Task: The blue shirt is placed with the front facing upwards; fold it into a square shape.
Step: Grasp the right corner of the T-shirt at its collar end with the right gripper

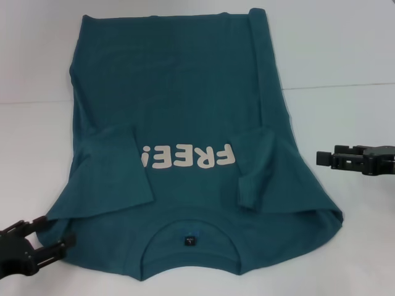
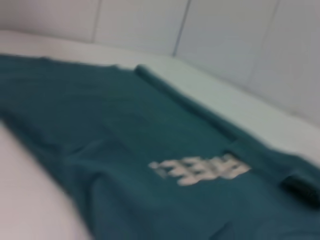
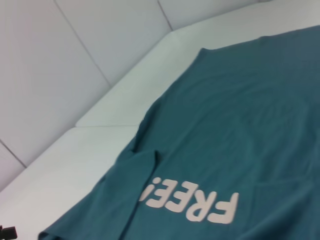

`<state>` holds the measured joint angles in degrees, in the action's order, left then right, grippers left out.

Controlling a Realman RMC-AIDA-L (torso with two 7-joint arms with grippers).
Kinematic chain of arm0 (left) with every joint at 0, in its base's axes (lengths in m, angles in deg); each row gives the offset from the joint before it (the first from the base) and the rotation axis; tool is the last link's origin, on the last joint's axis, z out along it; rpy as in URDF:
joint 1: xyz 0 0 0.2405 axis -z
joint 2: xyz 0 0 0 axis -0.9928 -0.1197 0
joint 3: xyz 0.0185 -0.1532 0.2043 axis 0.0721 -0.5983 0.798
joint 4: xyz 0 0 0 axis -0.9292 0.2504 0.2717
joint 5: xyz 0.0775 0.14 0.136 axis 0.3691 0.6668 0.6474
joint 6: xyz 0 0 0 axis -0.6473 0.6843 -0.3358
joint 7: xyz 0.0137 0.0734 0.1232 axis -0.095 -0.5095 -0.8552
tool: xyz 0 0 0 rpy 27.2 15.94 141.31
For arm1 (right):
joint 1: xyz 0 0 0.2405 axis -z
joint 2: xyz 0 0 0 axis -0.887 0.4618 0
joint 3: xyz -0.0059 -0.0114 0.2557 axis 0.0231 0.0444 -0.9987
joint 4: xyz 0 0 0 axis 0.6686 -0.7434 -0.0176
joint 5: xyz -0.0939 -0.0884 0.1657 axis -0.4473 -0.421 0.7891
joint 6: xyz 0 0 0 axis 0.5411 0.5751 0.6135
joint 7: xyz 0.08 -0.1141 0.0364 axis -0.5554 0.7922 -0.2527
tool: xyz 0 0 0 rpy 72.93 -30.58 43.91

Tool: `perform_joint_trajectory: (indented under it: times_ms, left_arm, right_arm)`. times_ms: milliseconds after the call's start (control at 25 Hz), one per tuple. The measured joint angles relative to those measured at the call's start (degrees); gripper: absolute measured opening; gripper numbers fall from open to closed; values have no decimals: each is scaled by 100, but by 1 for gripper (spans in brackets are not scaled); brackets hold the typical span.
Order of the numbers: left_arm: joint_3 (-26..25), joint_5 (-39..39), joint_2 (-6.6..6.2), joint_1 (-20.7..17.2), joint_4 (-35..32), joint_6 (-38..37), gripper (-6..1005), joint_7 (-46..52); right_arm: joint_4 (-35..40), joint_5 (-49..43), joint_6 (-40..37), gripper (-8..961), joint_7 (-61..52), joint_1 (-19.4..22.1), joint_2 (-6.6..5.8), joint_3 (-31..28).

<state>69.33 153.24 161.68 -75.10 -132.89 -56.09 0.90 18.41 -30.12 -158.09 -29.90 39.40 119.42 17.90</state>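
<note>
Left pincer point(image 1: 38, 242) beside blue shirt point(image 1: 185, 105)

The blue shirt point(image 1: 191, 92) before me is a plain dark teal-blue all over, without stripes or checks. Its lettering point(image 1: 188, 157) reads off-white, and the small label point(image 1: 189, 240) inside the collar is black. The tabletop point(image 1: 345, 55) under it is plain white. My left gripper point(image 1: 52, 237) and right gripper point(image 1: 321, 158) are black.
</note>
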Motion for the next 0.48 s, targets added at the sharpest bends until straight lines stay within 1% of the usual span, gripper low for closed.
perform_joint_trajectory:
  times_ms: [120, 280, 360, 480]
  left_arm:
    - [22, 181, -20, 125, 75, 417, 816, 0]
    - [-13, 249, -49, 267, 162, 680, 815, -13]
    - [21, 350, -52, 339, 200, 972, 815, -14]
    - [35, 482, -53, 442, 291, 1151, 815, -8]
  right_arm:
    - [-83, -8, 74, 808, 29, -31, -4, 11]
    - [-87, -11, 78, 809, -7, -48, 10, 18]
    - [-88, -11, 78, 809, -32, -62, 10, 2]
    - [-85, -7, 76, 810, -93, -73, -1, -4]
